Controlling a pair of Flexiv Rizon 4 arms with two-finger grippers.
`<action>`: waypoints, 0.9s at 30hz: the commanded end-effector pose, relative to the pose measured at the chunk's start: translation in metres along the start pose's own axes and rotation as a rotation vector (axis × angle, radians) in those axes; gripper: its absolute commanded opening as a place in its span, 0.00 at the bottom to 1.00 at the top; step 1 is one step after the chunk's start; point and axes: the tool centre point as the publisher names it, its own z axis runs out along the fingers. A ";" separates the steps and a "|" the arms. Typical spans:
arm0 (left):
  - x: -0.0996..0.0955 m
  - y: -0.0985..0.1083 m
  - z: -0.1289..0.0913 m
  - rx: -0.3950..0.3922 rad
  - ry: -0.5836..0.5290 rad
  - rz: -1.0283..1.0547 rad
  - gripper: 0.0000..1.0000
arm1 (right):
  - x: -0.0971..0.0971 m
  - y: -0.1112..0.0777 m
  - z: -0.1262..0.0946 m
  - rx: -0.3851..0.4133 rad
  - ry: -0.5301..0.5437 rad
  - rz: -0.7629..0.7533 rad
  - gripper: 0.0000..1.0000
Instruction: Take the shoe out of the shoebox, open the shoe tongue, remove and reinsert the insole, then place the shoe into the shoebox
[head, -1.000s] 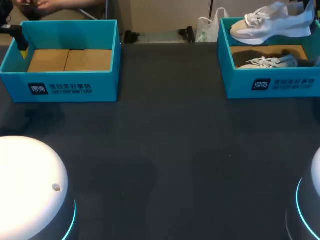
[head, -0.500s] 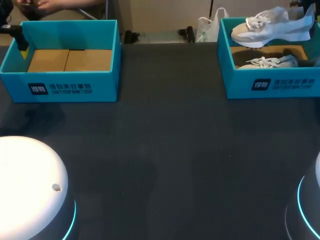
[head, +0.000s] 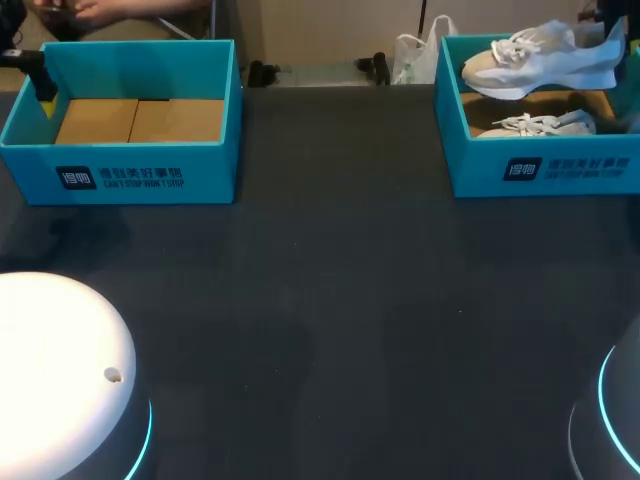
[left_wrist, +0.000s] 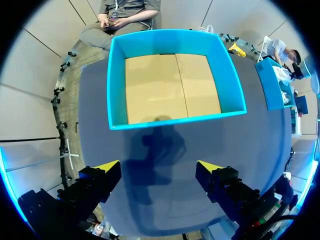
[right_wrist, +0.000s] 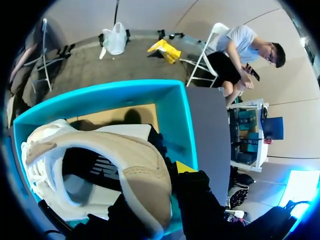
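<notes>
A white and beige shoe (head: 535, 62) hangs just above the right teal shoebox (head: 540, 170), toe toward the table's middle. My right gripper (head: 612, 25) is shut on its heel. In the right wrist view the heel of the shoe (right_wrist: 145, 175) fills the space between the fingers of the gripper (right_wrist: 167, 172); one yellow fingertip (right_wrist: 185, 166) shows beside it. A second white shoe (head: 535, 125) lies inside that box. My left gripper (left_wrist: 159, 167) hovers open with nothing in it, over the table beside the left teal box (left_wrist: 175, 121); in the head view the gripper (head: 42, 95) is at that box's far left corner.
The left teal box (head: 120, 175) holds nothing but its brown cardboard floor (head: 140, 120). Dark tabletop (head: 330, 300) stretches between and in front of the two boxes. My arms' white bases (head: 60, 380) stand at the near corners.
The held shoe has sunk a little toward the right box and its heel has come down, leaving it more level. My left gripper has stayed where it was.
</notes>
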 end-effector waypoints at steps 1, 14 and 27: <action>0.000 0.001 0.000 0.001 -0.002 0.000 1.00 | 0.002 0.012 0.004 0.013 0.003 -0.006 0.00; 0.000 0.001 0.000 0.001 -0.002 0.000 1.00 | 0.007 0.002 0.026 -0.005 0.033 -0.029 0.00; 0.000 0.001 0.000 0.001 -0.002 0.000 1.00 | 0.023 -0.001 0.040 -0.034 0.041 -0.044 0.00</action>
